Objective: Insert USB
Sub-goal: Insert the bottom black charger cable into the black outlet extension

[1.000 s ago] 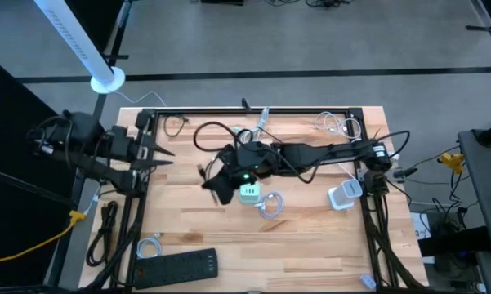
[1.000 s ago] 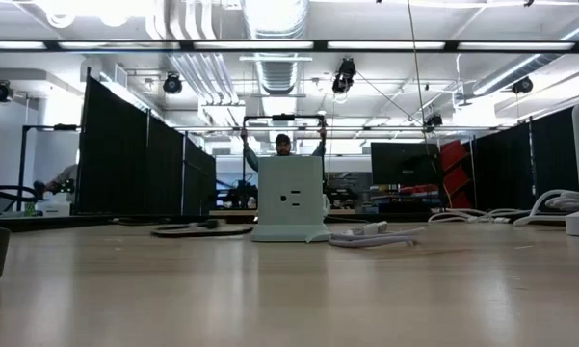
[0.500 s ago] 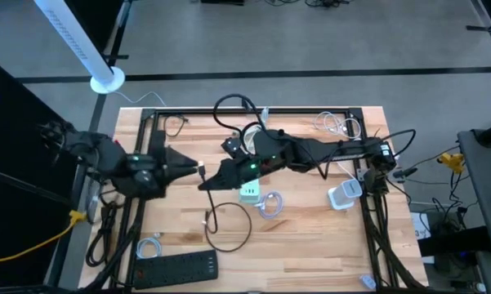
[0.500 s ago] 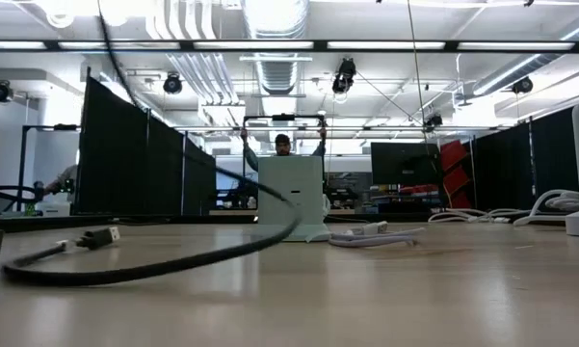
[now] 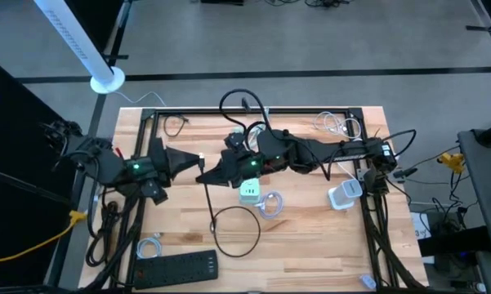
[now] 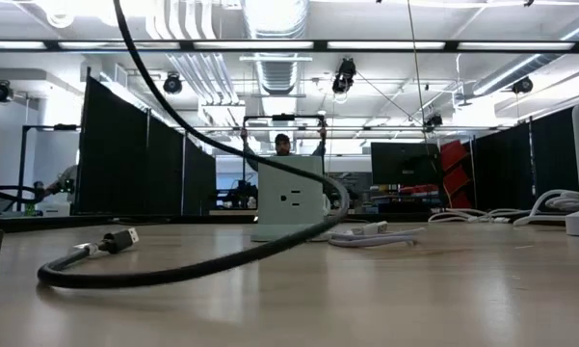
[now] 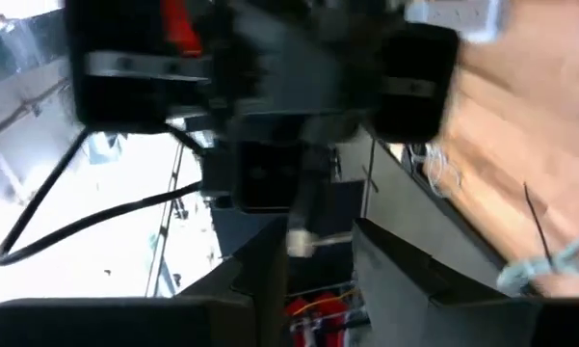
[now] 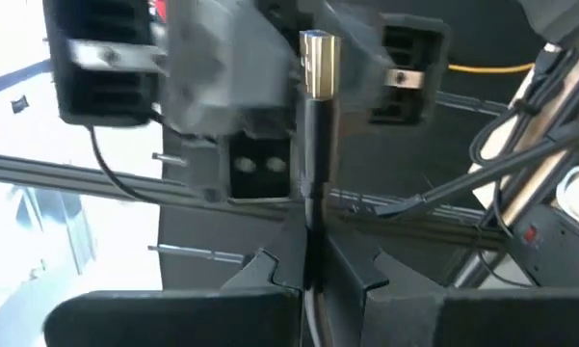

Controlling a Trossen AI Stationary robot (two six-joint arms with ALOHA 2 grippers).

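**USB plug, held mid-air, centre-left of table**

USB plug (image 8: 318, 60): long axis runs roughly crosswise to right gripper (image 5: 204, 176), pinched tight on it, tip twd left gripper (image 5: 198, 160). Left fingers (image 7: 405, 275) narrowly apart around the tip; grip unclear. Cable (image 6: 202, 265) loops onto table.

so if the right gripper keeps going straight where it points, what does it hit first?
Probably the left gripper. The right gripper, shut on the black USB cable, points left across the table, tip to tip with it. Their relative heights are unclear.

light: bright, even, from ceiling tubes (image 6: 289, 44); glare there | shadows: faint on table (image 5: 310, 245) | blur: both wrist views smeared
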